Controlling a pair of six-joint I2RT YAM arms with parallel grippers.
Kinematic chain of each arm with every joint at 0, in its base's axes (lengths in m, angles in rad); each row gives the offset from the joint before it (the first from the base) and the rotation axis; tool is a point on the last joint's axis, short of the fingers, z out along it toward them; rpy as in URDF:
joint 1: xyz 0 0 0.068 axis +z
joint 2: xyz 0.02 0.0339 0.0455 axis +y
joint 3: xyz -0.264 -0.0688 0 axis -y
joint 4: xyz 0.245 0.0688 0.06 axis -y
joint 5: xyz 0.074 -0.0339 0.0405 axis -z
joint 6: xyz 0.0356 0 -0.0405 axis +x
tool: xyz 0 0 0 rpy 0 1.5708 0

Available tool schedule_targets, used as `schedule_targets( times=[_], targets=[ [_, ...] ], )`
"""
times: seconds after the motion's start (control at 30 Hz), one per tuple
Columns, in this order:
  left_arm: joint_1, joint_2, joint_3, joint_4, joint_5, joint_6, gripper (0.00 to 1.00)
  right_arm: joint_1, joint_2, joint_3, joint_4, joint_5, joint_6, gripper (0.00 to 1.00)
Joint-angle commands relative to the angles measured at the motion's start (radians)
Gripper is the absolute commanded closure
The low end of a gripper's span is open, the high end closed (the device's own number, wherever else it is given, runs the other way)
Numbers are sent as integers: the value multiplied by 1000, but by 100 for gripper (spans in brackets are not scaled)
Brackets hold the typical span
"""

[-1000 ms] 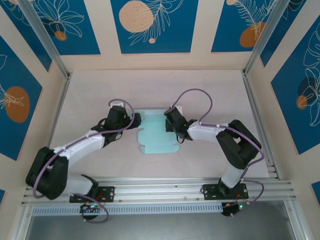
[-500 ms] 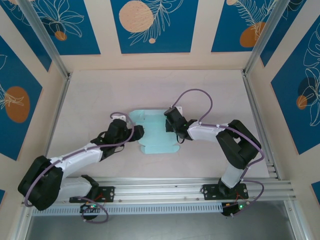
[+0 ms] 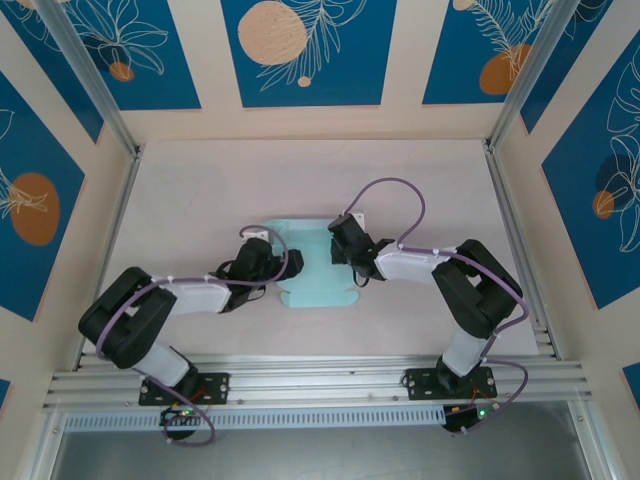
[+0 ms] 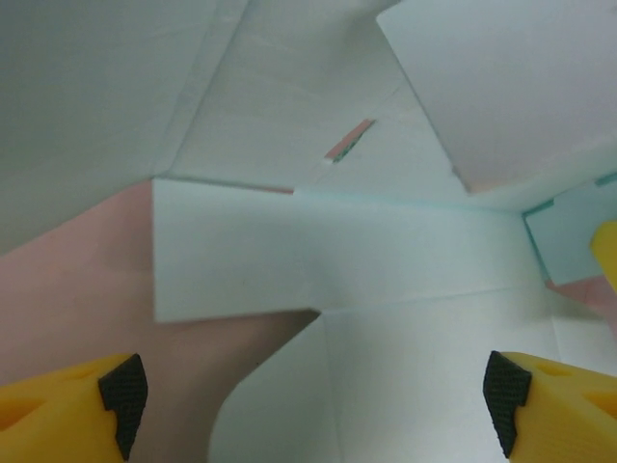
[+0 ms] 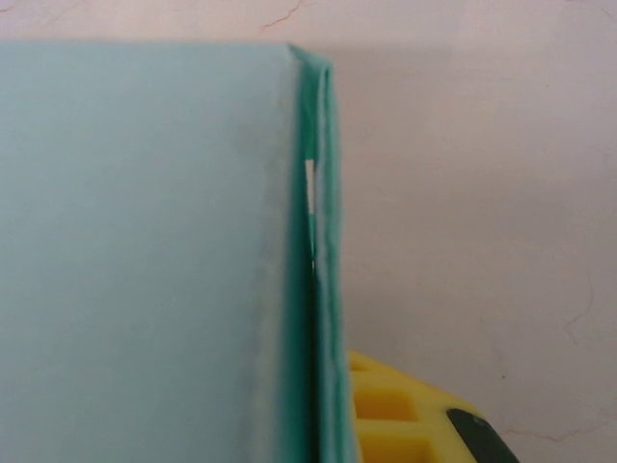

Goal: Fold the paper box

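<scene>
- 2 arms meet at the middle of the top view, one on each side of the paper box (image 3: 312,270), which lies on the pale table (image 3: 200,190) just below the frame's centre.
- From above, the paper box is a light-blue sheet, partly raised along its right side, with a rounded flap at its lower edge.
- Left gripper (image 3: 285,263) sits at the sheet's left edge; in the left wrist view its yellow fingers with black pads (image 4: 123,391) stand wide apart at the 2 lower corners, released, with nothing clasped between them.
- Ahead of those fingers, the card (image 4: 386,260) shows creased panels, 1 flat strip across the centre and a flap tilted up at the upper right; pinkish table (image 4: 77,289) shows at the left.
- Right gripper (image 3: 338,250) is at the sheet's right side, clenched on a folded edge of the box.
- In the right wrist view that doubled edge (image 5: 323,289) runs upright down the centre, a yellow finger (image 5: 395,415) just beside it at the bottom.
</scene>
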Motion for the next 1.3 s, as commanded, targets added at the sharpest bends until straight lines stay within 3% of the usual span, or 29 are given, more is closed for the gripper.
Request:
schedule_targets(
  times=[0.0,0.13,0.3,0.9,1.1,1.27],
  targets=[
    [-9,44,40,132,-1,14,14,7,5,11,12,-3,21,100],
    [-11,64,53,151,-15,36,16,7,7,11,15,-6,18,100],
    [-20,49,42,192,-28,74,28,7,18,17,16,-8,19,100],
    [-34,181,117,233,59,98,36,13,38,29,14,-41,27,100],
    [-34,95,63,201,43,115,37,13,35,28,10,-35,33,100],
    [-34,-45,-3,141,48,142,31,12,33,41,-11,-29,34,100]
  ],
)
